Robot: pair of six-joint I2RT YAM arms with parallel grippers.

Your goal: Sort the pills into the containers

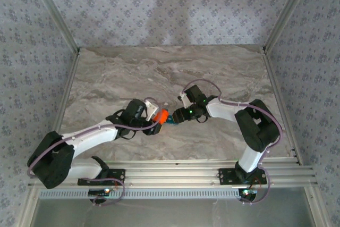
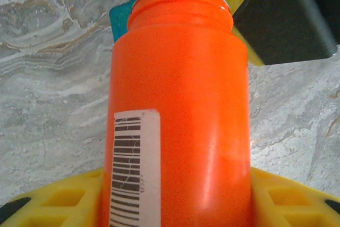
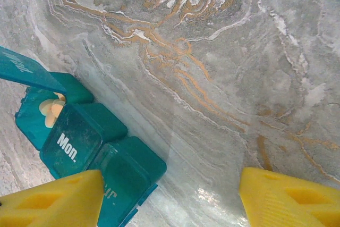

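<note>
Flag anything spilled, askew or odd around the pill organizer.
Nothing spilled. The pills sit inside the end compartment of the teal pill organizer, its lid open; no loose ones show on the marble table.

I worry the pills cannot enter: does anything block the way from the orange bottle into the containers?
Yes. Closed lids cover the Mon. compartment and its neighbour; only the end compartment is open, holding pills.
</note>
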